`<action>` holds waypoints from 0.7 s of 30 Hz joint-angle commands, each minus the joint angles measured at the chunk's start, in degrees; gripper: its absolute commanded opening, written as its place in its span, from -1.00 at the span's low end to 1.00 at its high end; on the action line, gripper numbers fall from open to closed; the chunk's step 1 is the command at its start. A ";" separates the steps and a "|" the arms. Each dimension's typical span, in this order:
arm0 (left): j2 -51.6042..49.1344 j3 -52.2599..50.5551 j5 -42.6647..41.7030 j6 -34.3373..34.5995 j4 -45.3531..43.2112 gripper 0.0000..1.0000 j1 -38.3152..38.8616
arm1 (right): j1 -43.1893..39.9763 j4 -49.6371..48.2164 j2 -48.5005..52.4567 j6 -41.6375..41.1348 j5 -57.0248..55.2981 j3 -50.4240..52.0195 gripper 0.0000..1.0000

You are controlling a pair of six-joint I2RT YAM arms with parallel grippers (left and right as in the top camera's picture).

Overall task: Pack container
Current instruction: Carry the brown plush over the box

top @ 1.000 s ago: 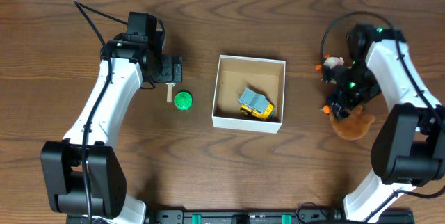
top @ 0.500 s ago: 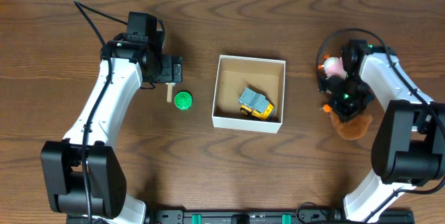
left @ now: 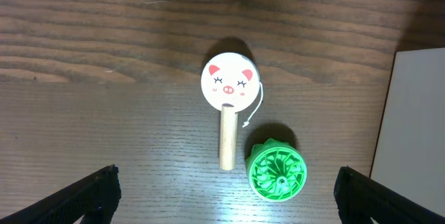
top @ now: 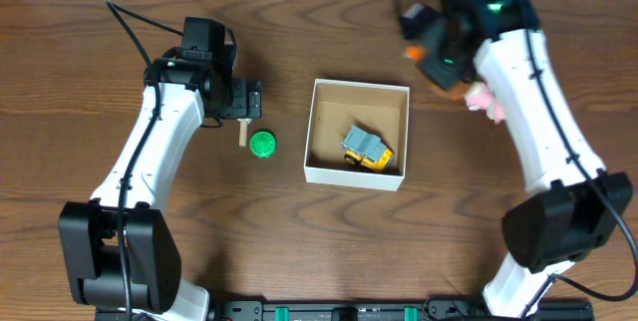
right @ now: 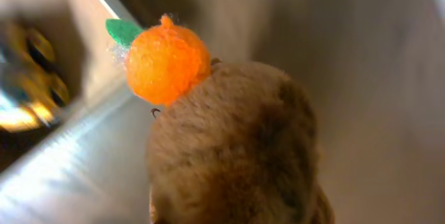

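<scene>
The container (top: 356,174), a low white box with a brown inside, stands mid-table and holds a grey and yellow toy truck (top: 367,149). My right gripper (top: 439,54) hangs blurred just beyond its far right corner, shut on a brown plush toy (right: 236,147) with an orange ball (right: 167,60) and green leaf; the plush hides the fingers. The container's white wall (right: 62,161) shows at the left of the right wrist view. My left gripper (left: 222,196) is open above a pig-faced wooden toy (left: 228,85) and a green wheel toy (left: 277,173).
A small pink toy (top: 485,102) lies on the table right of the container, partly under my right arm. The container's white edge (left: 417,113) shows at the right of the left wrist view. The pig toy (top: 242,134) and green wheel (top: 262,144) lie left of the container.
My right gripper shut on the brown plush, lifted it off the table at the right and swung it up and left toward the container. The left arm stayed still.
</scene>
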State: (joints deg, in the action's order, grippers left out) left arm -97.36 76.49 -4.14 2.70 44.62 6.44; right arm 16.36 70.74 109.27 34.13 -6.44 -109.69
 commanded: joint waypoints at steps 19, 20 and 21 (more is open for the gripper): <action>-0.48 1.20 0.07 -0.72 0.09 0.96 -0.24 | 14.01 -0.46 -0.50 22.95 6.67 9.09 -0.98; -0.48 1.20 0.07 -0.72 0.09 0.96 -0.24 | 13.90 -1.44 -0.50 22.97 5.97 9.92 -0.97; -0.48 1.20 0.07 -0.72 0.09 0.96 -0.24 | 13.77 -2.47 -0.50 22.95 5.31 10.64 -0.98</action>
State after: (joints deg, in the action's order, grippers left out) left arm -97.36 76.49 -4.14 2.70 44.62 6.44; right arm 30.57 69.52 109.27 54.81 -0.86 -100.55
